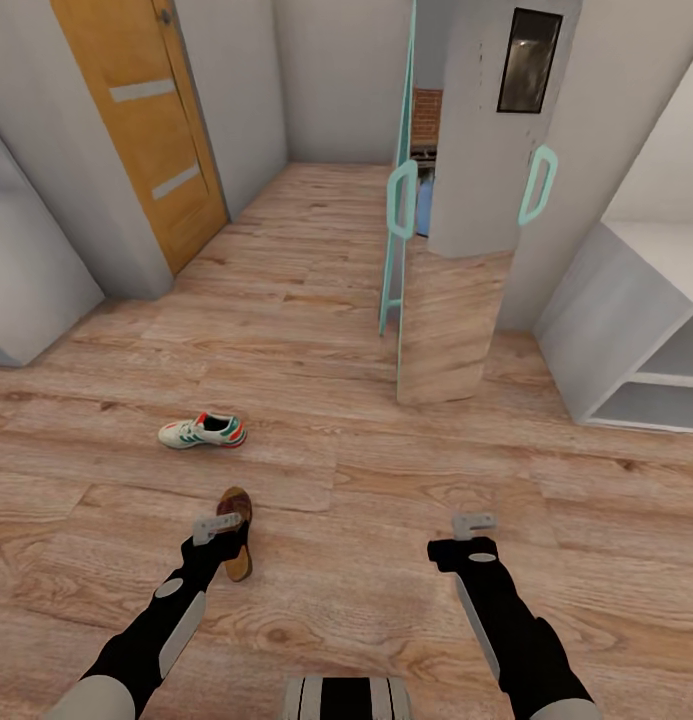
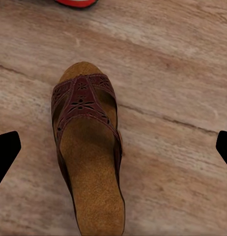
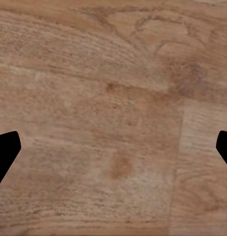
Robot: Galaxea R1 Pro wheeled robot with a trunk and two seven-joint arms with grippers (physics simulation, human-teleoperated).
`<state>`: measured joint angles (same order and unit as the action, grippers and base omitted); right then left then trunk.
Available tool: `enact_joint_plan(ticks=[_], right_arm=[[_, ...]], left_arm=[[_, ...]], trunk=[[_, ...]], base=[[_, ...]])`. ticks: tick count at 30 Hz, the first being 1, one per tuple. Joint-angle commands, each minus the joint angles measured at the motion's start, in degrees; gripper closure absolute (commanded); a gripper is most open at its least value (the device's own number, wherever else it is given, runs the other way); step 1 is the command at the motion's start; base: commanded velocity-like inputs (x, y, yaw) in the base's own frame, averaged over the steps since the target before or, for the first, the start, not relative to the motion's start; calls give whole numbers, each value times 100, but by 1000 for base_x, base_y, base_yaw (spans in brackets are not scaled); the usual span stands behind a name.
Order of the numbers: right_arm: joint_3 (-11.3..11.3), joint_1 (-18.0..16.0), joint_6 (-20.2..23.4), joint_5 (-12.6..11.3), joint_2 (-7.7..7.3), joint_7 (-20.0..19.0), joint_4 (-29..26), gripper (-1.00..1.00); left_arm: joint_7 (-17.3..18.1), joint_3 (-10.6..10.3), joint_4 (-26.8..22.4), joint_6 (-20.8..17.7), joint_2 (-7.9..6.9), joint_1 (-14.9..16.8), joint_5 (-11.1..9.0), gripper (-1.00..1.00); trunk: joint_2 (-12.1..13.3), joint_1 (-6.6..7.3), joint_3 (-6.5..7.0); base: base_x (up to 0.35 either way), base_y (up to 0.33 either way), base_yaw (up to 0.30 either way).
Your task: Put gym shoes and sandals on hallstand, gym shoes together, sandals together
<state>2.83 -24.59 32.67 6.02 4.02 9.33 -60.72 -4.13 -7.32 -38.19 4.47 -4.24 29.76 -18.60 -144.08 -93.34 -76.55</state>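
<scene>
One brown sandal lies on the wood-plank corridor floor; in the left wrist view the sandal has a dark cut-out strap and a tan footbed. My left gripper hovers directly over it, open, fingertips wide to either side. A white gym shoe with green stripes and red-orange patches lies a little farther away; its red edge peeks in at the wrist view's border. The right gripper hangs open above bare planks. The white hallstand stands at the right.
An open teal-handled door and a grey panel stand ahead in the middle. An orange wooden door is at the left wall, with a white unit at the far left. The corridor continues straight ahead.
</scene>
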Motion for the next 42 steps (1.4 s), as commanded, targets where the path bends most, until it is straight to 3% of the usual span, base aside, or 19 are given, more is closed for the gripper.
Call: enact_joint_plan(ticks=[1,12,31,42], right_arm=[[7,-2,42,58,-1,-3,-14,-100],[63,-2,7,57,15,-21,-46,-100],[95,-2,2,60,11,-10,-37,-100],[87,-2,2,59,6,-10,-42,-100]], left_arm=[[-45,-48,2,27,-9,3,-57,-100],[-52,-52,2,69,-3,3,-55,-100],[-52,-59,-4,80,31,3,-56,-100],[-52,-59,-4,80,43,3,-53,-100]], trunk=[[-2,1,-5],[-2,1,-8],[-2,1,-19],[-2,1,-19]], base=[[0,0,0],[31,-26,14],[76,-83,260],[0,-1,43]])
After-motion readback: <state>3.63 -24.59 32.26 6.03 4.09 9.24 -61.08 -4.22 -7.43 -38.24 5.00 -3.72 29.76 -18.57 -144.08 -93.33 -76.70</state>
